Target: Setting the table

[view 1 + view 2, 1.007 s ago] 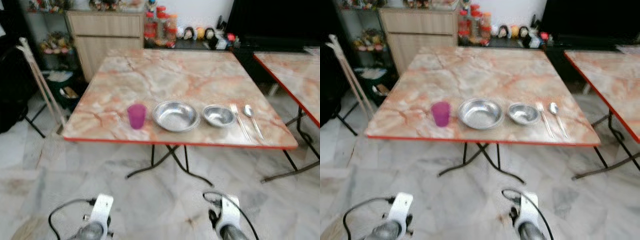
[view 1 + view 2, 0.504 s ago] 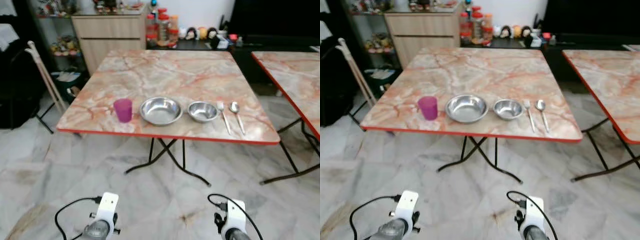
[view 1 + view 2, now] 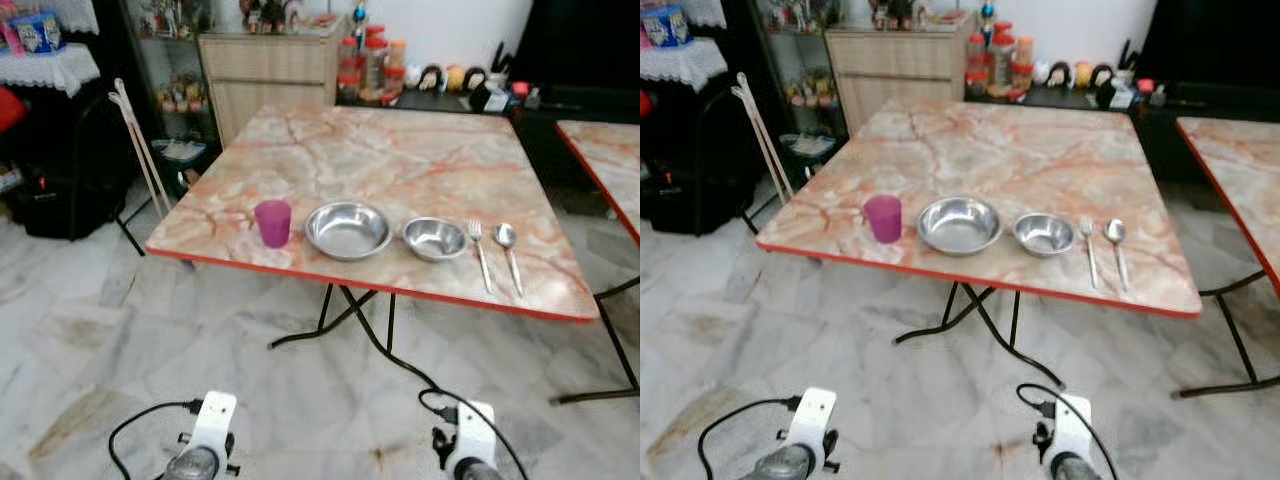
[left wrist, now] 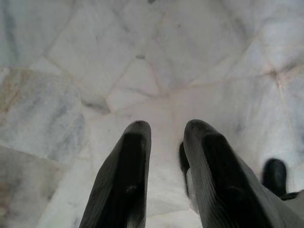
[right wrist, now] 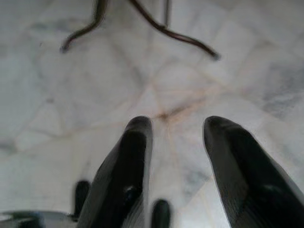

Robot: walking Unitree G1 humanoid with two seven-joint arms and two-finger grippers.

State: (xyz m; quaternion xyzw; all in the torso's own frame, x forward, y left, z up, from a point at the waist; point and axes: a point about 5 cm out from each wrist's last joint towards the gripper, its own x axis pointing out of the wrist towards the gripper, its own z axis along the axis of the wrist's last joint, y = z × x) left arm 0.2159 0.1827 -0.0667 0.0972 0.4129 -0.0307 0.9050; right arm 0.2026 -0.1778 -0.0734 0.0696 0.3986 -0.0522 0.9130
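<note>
Standing along the near edge of the table (image 3: 400, 160), one place setting is recorded in a row: cup (image 3: 272, 222) at the left, then large bowl (image 3: 348, 229), small bowl (image 3: 435, 238), fork (image 3: 480, 256) and spoon (image 3: 510, 255) at the right. The bowls are set just beside each other, the cup a little apart from them; fork and spoon are laid side by side, handles toward the near edge. By this arrangement the setting is judged complete or nearly so; no further item to be placed is seen. The left gripper (image 4: 164, 130) is held low over the floor (image 4: 142, 61), fingers slightly parted, nothing held. The right gripper (image 5: 178, 126) is likewise held low, fingers parted wider, empty.
</note>
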